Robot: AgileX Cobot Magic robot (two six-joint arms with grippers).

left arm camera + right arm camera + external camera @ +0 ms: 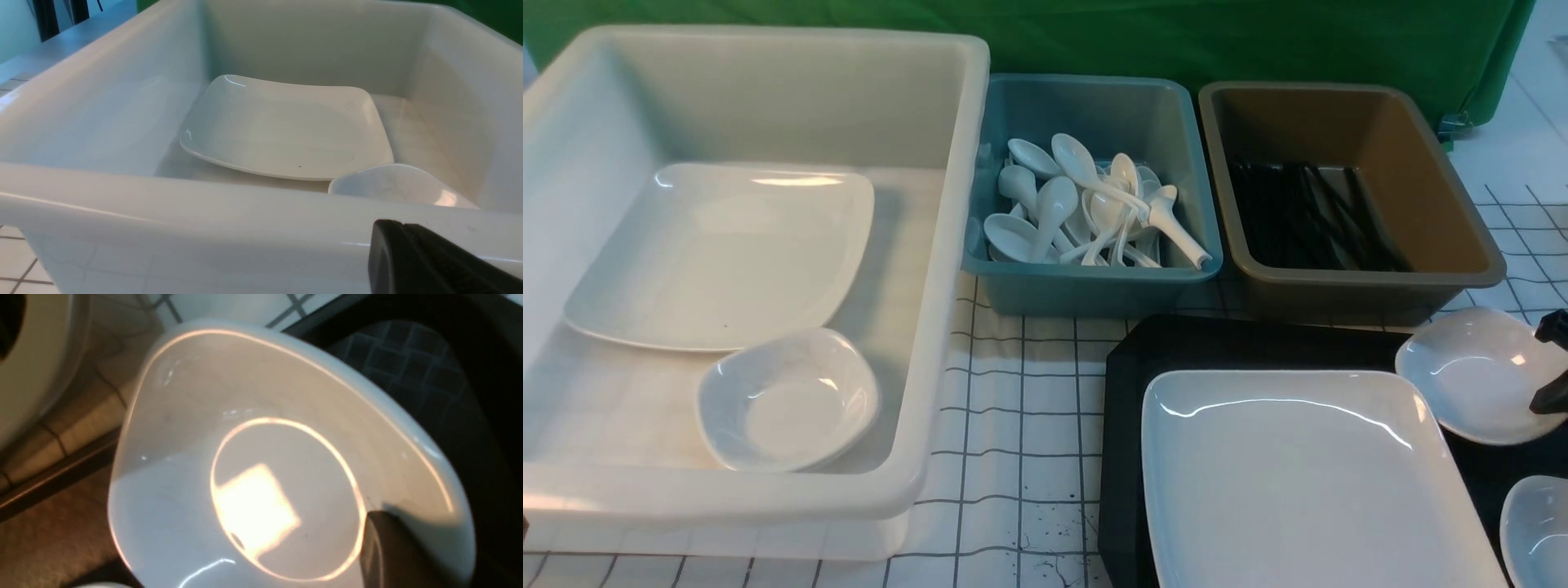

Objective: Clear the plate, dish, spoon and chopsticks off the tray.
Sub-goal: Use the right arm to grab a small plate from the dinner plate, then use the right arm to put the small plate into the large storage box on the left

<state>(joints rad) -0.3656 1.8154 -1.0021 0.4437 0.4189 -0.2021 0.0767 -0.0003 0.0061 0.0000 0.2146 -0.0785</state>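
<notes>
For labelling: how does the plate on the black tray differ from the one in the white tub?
The tray plate lies on the tray, the tub plate inside the white tub. The tub plate bears a dark speck; the tray plate shows none. Both are glossy white.

The tray (1123, 425) runs off the front view's bottom edge and lies mostly under the plate (1298, 482), itself cut off there; a second dish (1539, 531) in the lower right corner shows only in part. Of the right gripper (1553, 359) only two black bits show at that view's right edge by the dish (1470, 376); its wrist view shows one finger (392, 547) inside the dish and hides the other, so the grip cannot be judged. The left gripper (433, 261) shows one dark tip, cut off; the black sticks (1307, 216) in the brown tub (1454, 212) blur into a mass too fine to count.
</notes>
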